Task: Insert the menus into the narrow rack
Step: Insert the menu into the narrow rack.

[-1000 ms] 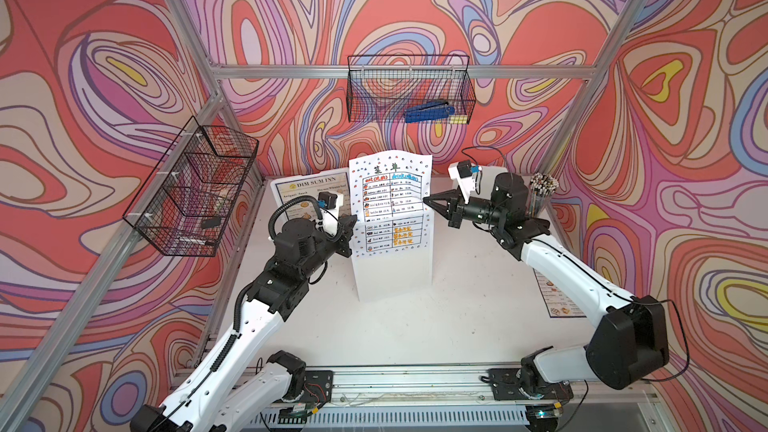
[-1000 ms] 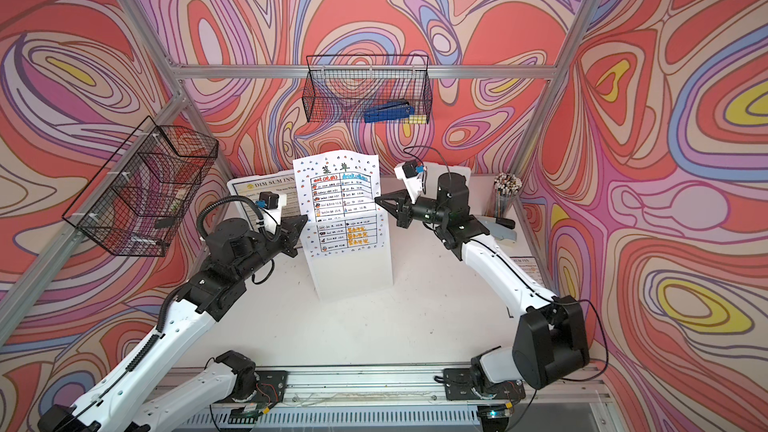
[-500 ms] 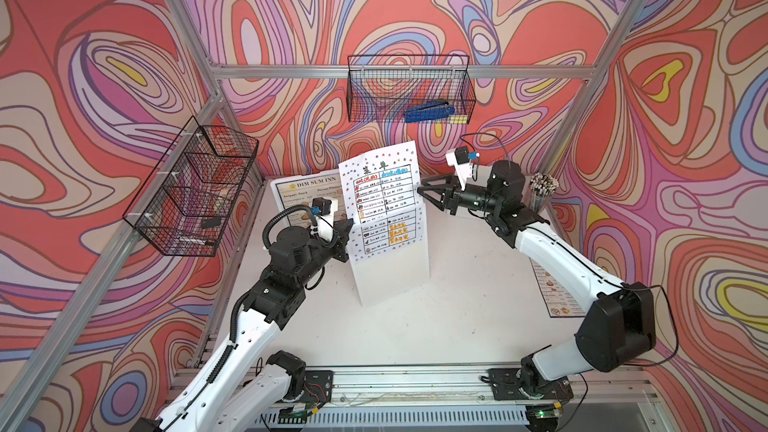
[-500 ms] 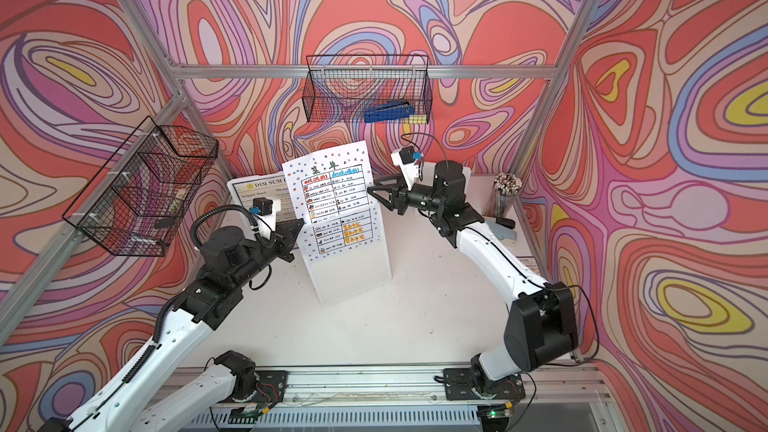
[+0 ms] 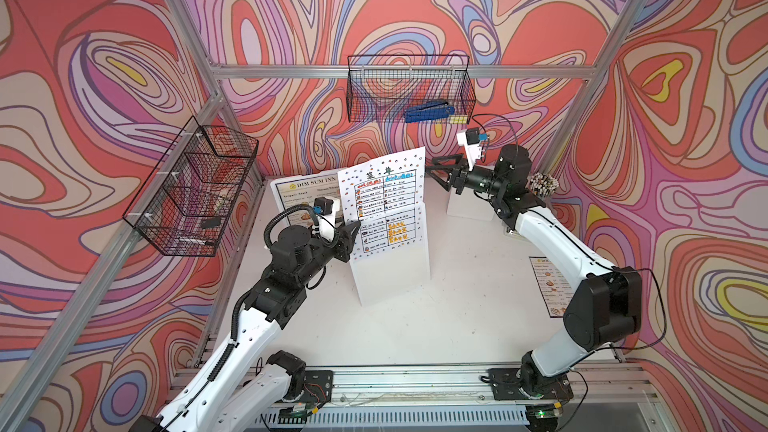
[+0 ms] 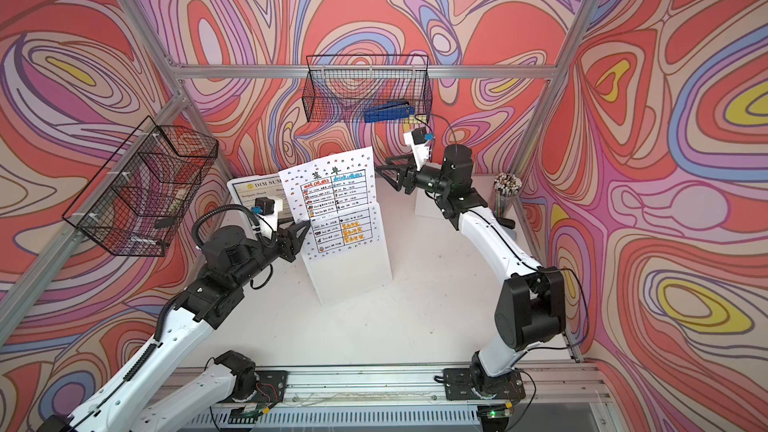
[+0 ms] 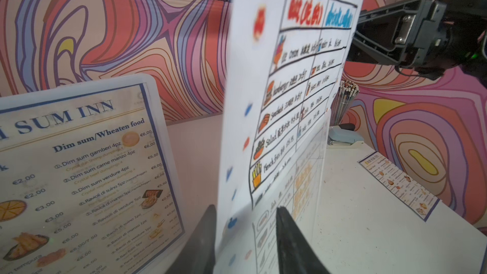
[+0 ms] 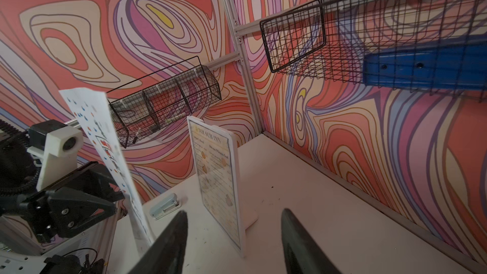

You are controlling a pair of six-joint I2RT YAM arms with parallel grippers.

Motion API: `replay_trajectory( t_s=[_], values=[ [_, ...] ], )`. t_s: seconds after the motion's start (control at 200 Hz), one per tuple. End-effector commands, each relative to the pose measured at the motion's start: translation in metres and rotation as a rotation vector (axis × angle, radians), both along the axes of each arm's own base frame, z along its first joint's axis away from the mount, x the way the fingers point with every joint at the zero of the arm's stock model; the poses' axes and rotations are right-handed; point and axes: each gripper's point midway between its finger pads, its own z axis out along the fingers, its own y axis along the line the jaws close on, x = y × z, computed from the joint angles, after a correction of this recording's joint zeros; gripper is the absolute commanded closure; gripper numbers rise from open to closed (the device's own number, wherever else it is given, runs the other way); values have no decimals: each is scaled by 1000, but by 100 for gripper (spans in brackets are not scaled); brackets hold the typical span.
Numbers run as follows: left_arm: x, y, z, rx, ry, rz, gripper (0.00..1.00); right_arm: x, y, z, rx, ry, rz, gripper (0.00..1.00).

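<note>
White menu [image 5: 384,201] stands tilted in the rack [image 5: 395,272], in the middle of a top view. The left claw [image 5: 353,228] is apart around its left edge. The right claw [image 5: 430,168] is apart beside its top right corner. It seems best to pull both straight back, no bumping.

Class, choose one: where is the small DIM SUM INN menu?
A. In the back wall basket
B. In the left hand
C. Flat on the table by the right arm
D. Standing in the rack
C: the small menu lies flat on the table, right beside the right arm.
</note>
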Motion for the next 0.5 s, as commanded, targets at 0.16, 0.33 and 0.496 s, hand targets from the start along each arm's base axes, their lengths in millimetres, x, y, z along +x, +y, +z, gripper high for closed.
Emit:
replay_trajectory(
  t_s=[0.16,0.33,0.496],
  values=[
    [3,3,9,45,13,13,40,-18,15,5,24,-22,118,41],
    [7,-5,31,56,-28,-26,40,-17,12,-3,21,-17,100,38],
    [4,-15,53,48,-63,-101,42,-5,-22,5,44,-14,-19,37]
  ],
)
